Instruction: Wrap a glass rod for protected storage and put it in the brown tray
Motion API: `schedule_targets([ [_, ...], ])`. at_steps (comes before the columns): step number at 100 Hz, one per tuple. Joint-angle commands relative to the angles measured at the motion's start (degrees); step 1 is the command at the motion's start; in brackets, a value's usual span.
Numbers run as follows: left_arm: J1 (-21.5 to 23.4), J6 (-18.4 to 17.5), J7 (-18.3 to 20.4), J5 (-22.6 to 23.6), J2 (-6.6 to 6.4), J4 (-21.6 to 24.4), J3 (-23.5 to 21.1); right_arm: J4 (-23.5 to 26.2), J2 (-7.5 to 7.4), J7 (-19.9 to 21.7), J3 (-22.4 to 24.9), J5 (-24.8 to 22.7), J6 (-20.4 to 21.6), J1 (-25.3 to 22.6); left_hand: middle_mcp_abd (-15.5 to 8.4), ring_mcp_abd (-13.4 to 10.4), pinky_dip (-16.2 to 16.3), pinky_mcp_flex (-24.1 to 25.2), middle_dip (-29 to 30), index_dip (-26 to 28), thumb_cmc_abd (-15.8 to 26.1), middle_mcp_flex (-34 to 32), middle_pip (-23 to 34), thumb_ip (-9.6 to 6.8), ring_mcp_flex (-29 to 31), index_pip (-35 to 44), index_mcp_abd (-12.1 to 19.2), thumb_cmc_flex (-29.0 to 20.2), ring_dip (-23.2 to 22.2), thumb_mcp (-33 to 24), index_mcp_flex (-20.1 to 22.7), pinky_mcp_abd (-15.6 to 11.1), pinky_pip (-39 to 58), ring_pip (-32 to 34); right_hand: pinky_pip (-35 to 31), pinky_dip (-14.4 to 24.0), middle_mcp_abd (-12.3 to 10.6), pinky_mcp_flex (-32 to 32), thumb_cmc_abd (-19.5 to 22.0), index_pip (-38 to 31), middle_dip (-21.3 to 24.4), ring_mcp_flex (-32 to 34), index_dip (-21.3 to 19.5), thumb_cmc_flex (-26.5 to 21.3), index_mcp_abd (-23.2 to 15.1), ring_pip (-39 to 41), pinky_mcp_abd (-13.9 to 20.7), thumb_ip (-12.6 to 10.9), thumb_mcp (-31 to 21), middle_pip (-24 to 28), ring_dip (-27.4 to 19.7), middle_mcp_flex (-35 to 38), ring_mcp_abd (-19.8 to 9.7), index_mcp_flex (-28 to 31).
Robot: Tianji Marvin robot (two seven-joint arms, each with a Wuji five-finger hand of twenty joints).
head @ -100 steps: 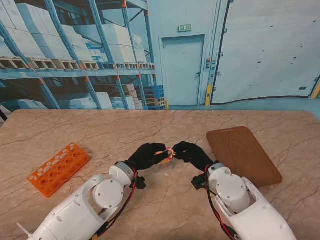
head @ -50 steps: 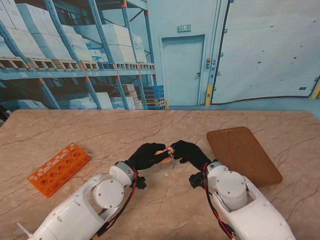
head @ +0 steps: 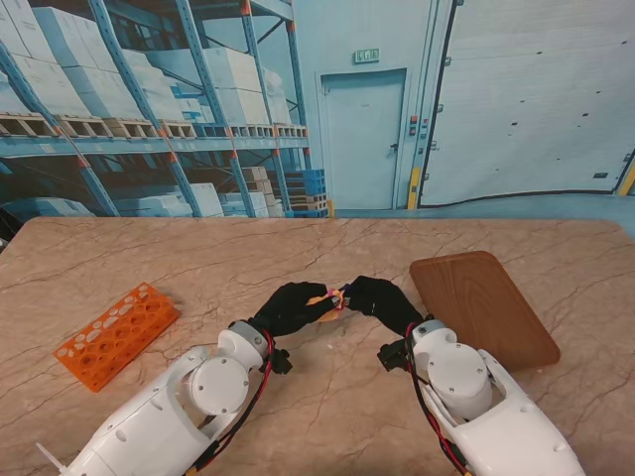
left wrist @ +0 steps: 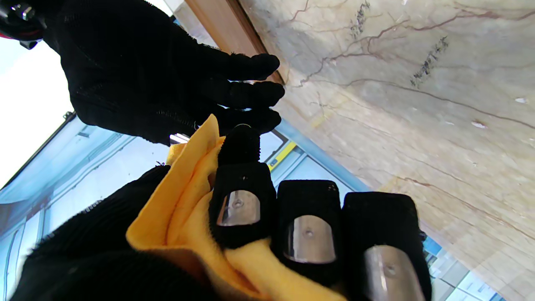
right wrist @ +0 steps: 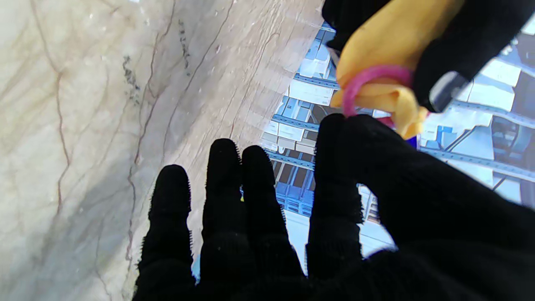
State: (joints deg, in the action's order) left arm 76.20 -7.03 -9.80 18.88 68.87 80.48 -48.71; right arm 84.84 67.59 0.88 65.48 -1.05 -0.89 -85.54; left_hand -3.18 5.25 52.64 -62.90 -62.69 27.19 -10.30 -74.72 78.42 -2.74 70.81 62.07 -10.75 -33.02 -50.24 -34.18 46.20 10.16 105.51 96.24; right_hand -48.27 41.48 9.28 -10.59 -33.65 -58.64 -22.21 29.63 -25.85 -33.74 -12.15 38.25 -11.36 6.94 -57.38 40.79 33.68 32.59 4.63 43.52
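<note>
Marble-patterned surface (head: 327,397), warehouse backdrop behind. Left hand (head: 291,308) is curled tight around a yellow cloth bundle (left wrist: 188,200), held clear of the surface at centre; the glass rod itself is not visible, presumably inside the cloth. Right hand (head: 379,300) meets it fingertip to fingertip: thumb and forefinger work a pink band (right wrist: 368,81) at the bundle's exposed end, the other three fingers (right wrist: 221,184) loosely extended. Whether the band is fully seated cannot be told. Bundle's long axis appears to run left–right between the two hands, its banded end pointing toward the right hand. Brown tray (head: 481,307) lies on the right, just beyond the right hand, so the right arm is the nearer for placement. Orange rack (head: 116,334) sits well apart on the left.
</note>
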Motion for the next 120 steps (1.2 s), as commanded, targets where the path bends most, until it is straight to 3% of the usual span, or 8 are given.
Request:
schedule_targets([
  [1, 0.39, 0.12, -0.23, 0.29, 0.44, 0.21, 0.02, -0.25, 0.02, -0.16, -0.21, -0.17, 0.54, -0.35, -1.01, 1.49, 1.01, -0.43, 0.47, 0.66, 0.18, -2.40, 4.42, -1.54, 1.95, 3.36, -2.86, -0.71, 0.14, -2.54, 2.37, 0.12, 14.47, 4.84, -1.18, 1.06, -1.31, -0.61, -2.19, -1.82, -1.01, 1.13, -1.21, -0.44, -1.13, 1.31, 0.76, -2.76, -2.28, 1.24, 0.79, 1.51, -0.62, 2.00],
  [19, 0.32, -0.03, -0.60, 0.45, 0.52, -0.02, 0.10, 0.03, -0.03, -0.12, 0.14, 0.09, 1.11, -0.71, -1.49, 1.52, 0.57, -0.44, 0.75, 0.63, 0.45, -2.33, 4.49, -1.76, 1.94, 3.30, -2.04, -0.76, 0.22, -1.73, 1.77, 0.04, 14.47, 4.89, -1.41, 0.83, -1.81, -0.54, -1.92, -2.66, -1.35, 1.26, -3.37, 0.31, 0.71, 1.71, 0.86, -3.80, -3.62, 2.06, 0.90, 1.73, -0.90, 0.62],
  [29, 0.41, -0.15, -0.43, 0.24, 0.49, 0.12, 0.03, 0.55, 0.11, 0.30, 0.43, 1.83, -0.25, -0.93, -1.52, 1.50, 0.38, -0.44, 0.82, 0.64, 0.34, -2.33, 4.51, -1.87, 1.94, 3.31, -2.02, -0.85, 0.26, -1.54, 1.64, -0.04, 14.47, 4.90, -1.31, 0.70, -1.65, -0.29, -1.07, -1.49, -1.17, 1.01, -1.94, 0.97, 1.78, 1.41, 0.69, -2.94, -1.69, 1.79, 0.75, 1.60, -0.75, -0.17],
  [35, 0.53, -0.28, -0.28, 0.06, 0.45, 0.29, -0.06, 0.55, 0.23, 0.23, 0.51, 2.54, -1.08, -0.94, -1.53, 1.50, 0.24, -0.44, 0.86, 0.74, 0.11, -2.32, 4.53, -1.99, 1.94, 3.58, -1.90, -0.68, 0.27, -1.69, 1.65, -0.12, 14.47, 4.90, -1.27, 0.66, -1.38, -0.20, -0.38, 0.71, -1.00, 0.53, -0.01, 3.22, 3.19, 1.12, 0.82, -2.21, 0.05, 1.35, 0.66, 0.93, -0.83, -3.09],
  [46, 0.79, -0.48, 0.02, -0.37, 0.39, 0.64, -0.26, 0.86, 0.15, 2.67, 1.21, 6.52, -2.79, -1.25, -1.53, 1.49, 0.00, -0.42, 0.91, 0.76, -0.40, -2.32, 4.55, -2.44, 1.94, 3.95, -1.80, 0.02, 0.29, -2.67, 1.62, -0.08, 14.47, 4.91, -0.18, 0.47, -1.11, 0.91, -0.91, 4.53, -0.74, -1.32, 2.30, 7.20, 5.73, -0.48, 1.22, -3.48, 0.47, -0.10, 0.29, -1.27, -0.98, -5.81],
  [62, 0.85, -0.55, 0.28, -0.69, 0.36, 0.73, -0.28, 0.87, -0.24, 6.42, 1.91, 10.55, -3.62, -1.40, -1.35, 1.49, -0.25, -0.41, 1.03, 0.55, -0.85, -2.30, 4.41, -2.80, 1.94, 4.38, -1.78, 1.06, 0.32, -4.21, 1.64, 0.04, 14.47, 4.92, 2.08, 1.17, -1.30, 1.24, -0.92, 12.84, -0.81, -2.46, -1.09, 10.48, 6.90, -2.92, 1.49, -5.34, 1.14, -2.36, 0.01, -3.40, -1.48, -5.53],
  [93, 0.85, -0.59, 0.66, -1.07, 0.32, 0.80, -0.25, 1.31, -0.09, 7.48, 1.81, 13.21, -5.32, -1.00, -1.31, 1.49, -0.27, -0.41, 1.02, 0.91, -0.75, -2.32, 4.36, -2.57, 1.93, 4.82, -1.83, 1.19, 0.33, -4.20, 1.53, 0.00, 14.47, 4.93, 3.21, 2.23, -1.62, 0.24, -2.29, 10.98, -1.10, -1.84, -0.98, 5.21, 4.71, -3.17, 1.85, -1.99, 1.63, -2.43, 0.14, -3.35, -1.76, -5.46],
  [120, 0.80, -0.62, 0.81, -1.13, 0.30, 0.76, -0.18, 1.52, 0.32, 7.39, 1.44, 15.50, -6.81, -0.44, -1.31, 1.49, -0.25, -0.42, 1.01, 1.02, -0.73, -2.32, 4.35, -2.34, 1.93, 4.69, -1.75, 1.04, 0.34, -4.02, 1.32, -0.04, 14.47, 4.93, 3.24, 2.57, -1.70, -0.12, -2.56, 8.11, -1.13, -1.54, 0.35, 3.07, 3.51, -2.95, 1.97, -0.85, 2.33, -2.17, 0.16, -3.24, -1.90, -5.87],
])
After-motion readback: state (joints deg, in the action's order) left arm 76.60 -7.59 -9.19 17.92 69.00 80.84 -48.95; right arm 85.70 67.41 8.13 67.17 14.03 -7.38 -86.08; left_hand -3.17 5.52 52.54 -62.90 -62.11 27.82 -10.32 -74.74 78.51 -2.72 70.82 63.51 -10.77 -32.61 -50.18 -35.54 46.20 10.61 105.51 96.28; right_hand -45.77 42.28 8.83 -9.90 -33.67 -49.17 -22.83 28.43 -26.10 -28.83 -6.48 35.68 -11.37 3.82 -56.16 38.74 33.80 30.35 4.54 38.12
